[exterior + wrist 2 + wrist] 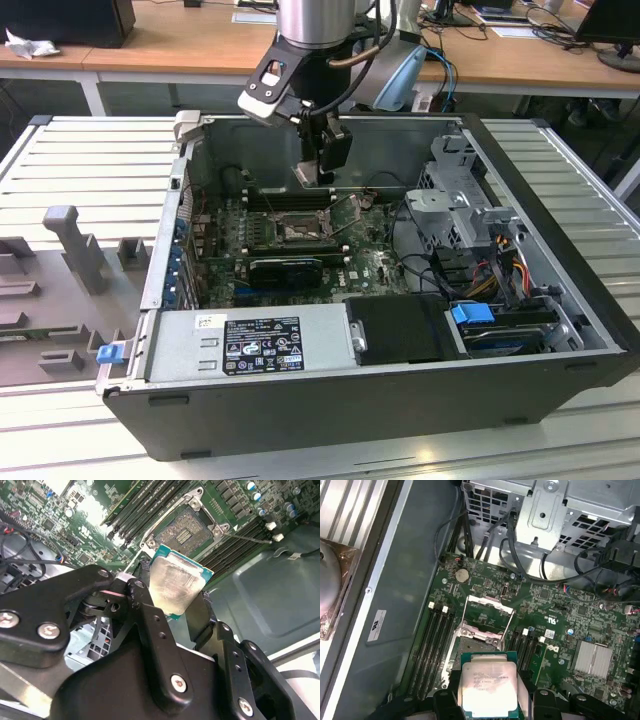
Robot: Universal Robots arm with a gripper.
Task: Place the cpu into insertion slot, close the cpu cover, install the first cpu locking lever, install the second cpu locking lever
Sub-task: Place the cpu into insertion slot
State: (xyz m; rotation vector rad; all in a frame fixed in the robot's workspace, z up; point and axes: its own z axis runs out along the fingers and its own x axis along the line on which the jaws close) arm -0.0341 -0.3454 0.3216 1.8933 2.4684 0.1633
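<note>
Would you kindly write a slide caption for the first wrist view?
Gripper holding the cpu over the motherboard, close to the insertion slot with its cpu cover open.

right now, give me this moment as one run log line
gripper: shut on cpu | cpu: held clear of insertion slot, not seated | insertion slot: empty | cpu cover: open

Silvery-beige cpu (pixel 487 687) edged teal-green, green circuit board (pixel 560 615), black fingers (pixel 147 625), insertion slot (pixel 187 527) apparently dark-centred, silvery-rimmed
</note>
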